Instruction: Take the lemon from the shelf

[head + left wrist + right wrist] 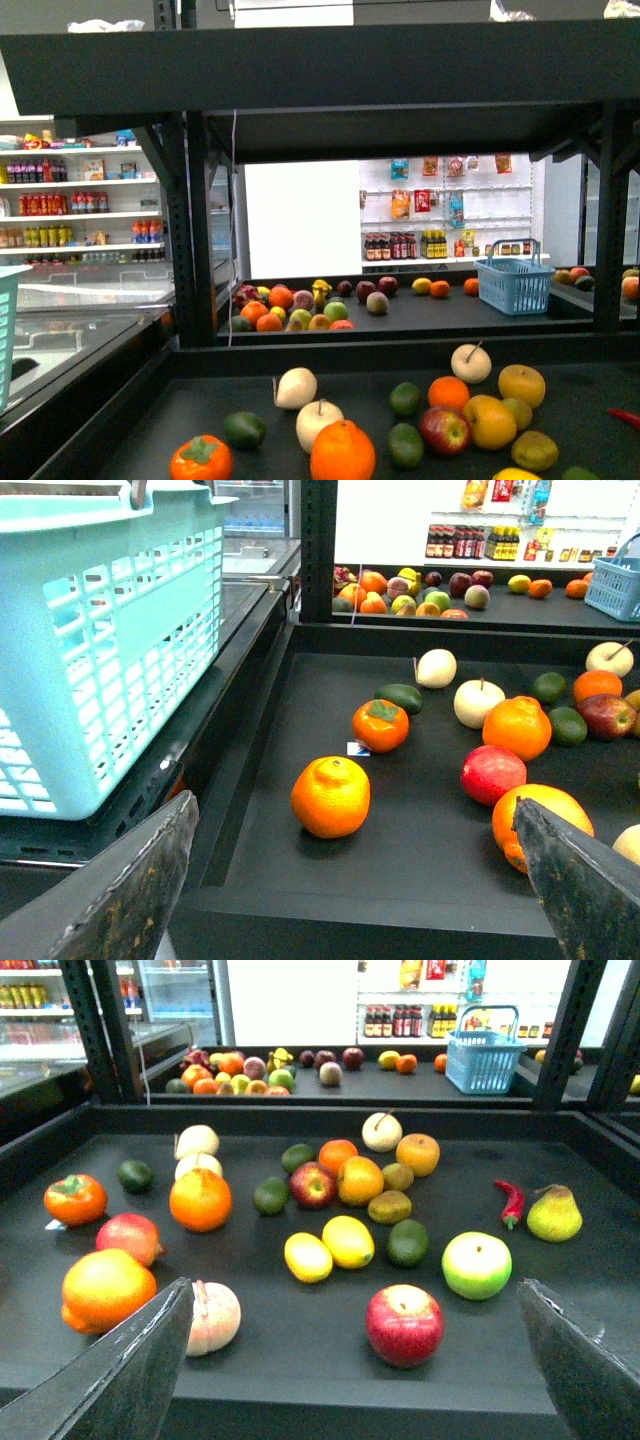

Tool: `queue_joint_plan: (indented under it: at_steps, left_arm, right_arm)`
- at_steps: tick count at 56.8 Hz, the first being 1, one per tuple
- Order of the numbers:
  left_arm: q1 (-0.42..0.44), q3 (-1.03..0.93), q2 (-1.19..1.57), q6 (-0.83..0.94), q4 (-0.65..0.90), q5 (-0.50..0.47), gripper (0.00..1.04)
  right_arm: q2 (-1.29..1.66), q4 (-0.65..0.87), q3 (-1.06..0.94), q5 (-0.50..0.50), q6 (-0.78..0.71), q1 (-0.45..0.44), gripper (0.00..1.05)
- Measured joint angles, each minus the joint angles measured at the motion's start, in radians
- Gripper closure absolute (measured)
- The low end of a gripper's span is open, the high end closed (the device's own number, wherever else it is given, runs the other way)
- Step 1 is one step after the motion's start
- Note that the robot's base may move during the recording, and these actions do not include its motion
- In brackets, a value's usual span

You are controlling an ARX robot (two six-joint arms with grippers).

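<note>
A black shelf (300,1370) with a raised rim was shown, its deck scattered with loose fruit. In the right wrist view, a lemon (348,1241) was seen near the middle of the deck, with a second lemon (308,1257) laid just beside it, so close that the two appeared to touch. A dark green lime (407,1243) was set just beside the first lemon on its other side, and a red apple (403,1325) was placed closer to the camera than all three. A green apple (477,1264), a pear (554,1213) and a red chilli (510,1202) were spread towards one end of the deck, and a persimmon (75,1199) and a white gourd (213,1317) towards the other. The right gripper (355,1285) was held low by the front edge of the shelf, its jaws spread wide with nothing between them, and the lemons were left untouched a little beyond it. The left gripper (354,805) was likewise spread wide and empty, held at a front corner of the deck, with a knobbly orange (331,797) lying just ahead of it. A turquoise basket (100,650) was stood just beside the shelf, off the deck. In the front view the lemons could not be picked out with certainty among the fruit at the near edge. A blue basket (514,276) was seen on a farther stand (450,315) behind.
</note>
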Motion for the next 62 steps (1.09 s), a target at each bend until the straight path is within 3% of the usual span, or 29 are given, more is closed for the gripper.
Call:
queue_joint_plan:
  at_steps: [37,39,42,51,62]
  left_arm:
    - [0.000,0.001,0.002,-0.005,-0.004,0.001,0.08]
    - [0.003,0.027,0.035,-0.071,-0.076,0.024,0.08]
    - [0.050,0.107,0.200,-0.319,-0.145,0.124,0.08]
    - [0.253,0.356,0.589,-0.727,-0.019,0.344,0.08]
    - [0.433,0.785,1.139,-1.101,0.147,0.439,0.08]
  right_arm:
    - [0.000,0.001,0.000,0.000,0.000,0.000,0.07]
    - [0.000,0.001,0.000,0.000,0.000,0.000,0.07]
    - [0.000,0.001,0.000,-0.001,0.000,0.000,0.07]
    - [0.000,0.001,0.000,0.000,0.000,0.000,0.07]
    - [0.000,0.001,0.000,0.000,0.000,0.000,0.07]
